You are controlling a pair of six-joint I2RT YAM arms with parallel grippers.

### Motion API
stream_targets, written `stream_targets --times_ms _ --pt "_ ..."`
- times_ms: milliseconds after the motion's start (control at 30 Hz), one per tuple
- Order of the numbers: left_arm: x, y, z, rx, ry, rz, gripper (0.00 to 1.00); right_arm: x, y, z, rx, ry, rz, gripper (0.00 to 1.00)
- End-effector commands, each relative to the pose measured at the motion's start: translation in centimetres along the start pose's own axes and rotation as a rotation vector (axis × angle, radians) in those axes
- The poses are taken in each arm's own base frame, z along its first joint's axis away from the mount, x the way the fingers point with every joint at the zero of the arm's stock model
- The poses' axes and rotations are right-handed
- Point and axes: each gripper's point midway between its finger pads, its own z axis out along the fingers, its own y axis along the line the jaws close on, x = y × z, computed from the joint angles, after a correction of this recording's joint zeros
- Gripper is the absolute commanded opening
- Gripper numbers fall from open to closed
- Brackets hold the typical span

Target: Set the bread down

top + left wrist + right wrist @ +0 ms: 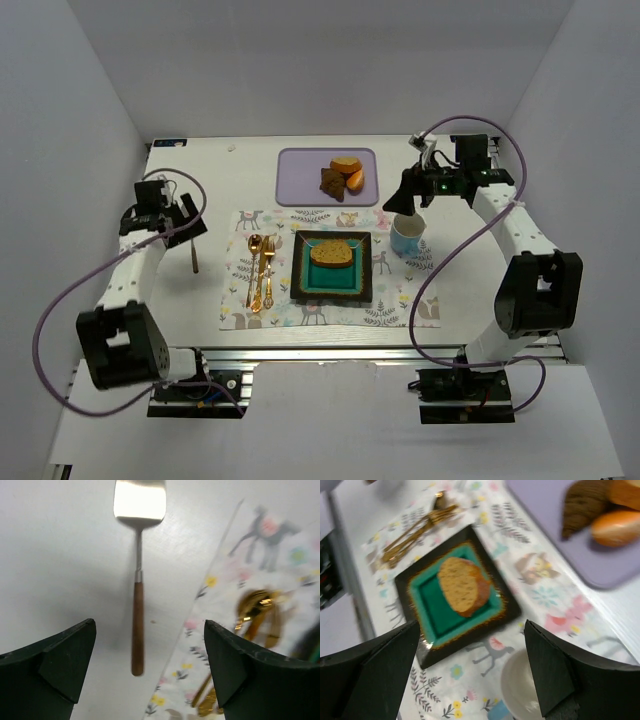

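The bread (332,253), a golden-tan slice with a browner crust, lies on the far part of the square teal plate (331,281) with a dark rim; it also shows in the right wrist view (463,585) on that plate (432,615). My right gripper (405,203) is open and empty, held above the table to the right of the plate, over a white-and-blue cup (408,236). My left gripper (190,228) is open and empty at the left, above a spatula (137,580) with a wooden handle that lies on the table.
A lilac tray (300,175) at the back holds a dark brown chunk (332,182) and orange glossy pieces (348,172). Gold cutlery (260,268) lies on the patterned placemat (395,300) left of the plate. The cup (525,690) sits under my right fingers.
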Motion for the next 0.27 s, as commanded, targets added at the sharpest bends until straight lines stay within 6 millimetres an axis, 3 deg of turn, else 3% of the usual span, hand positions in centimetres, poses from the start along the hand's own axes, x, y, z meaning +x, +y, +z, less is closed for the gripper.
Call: stream_targets --times_ms 0,100,233 --pt "-6.0 -2.6 -6.6 0.143 -0.255 -0.061 0.98 -4.3 -3.6 -2.8 0.32 -0.097 0.081 0.89" --pt "-7.7 -5.0 -10.2 0.293 -0.364 -0.077 0.98 -5.5 -6.1 -4.6 0.469 -0.138 0.123 0.89" --pt "-7.6 -7.0 -12.5 0.429 -0.399 -0.092 0.98 -6.5 -7.4 -5.7 0.47 -0.208 0.224 0.89"
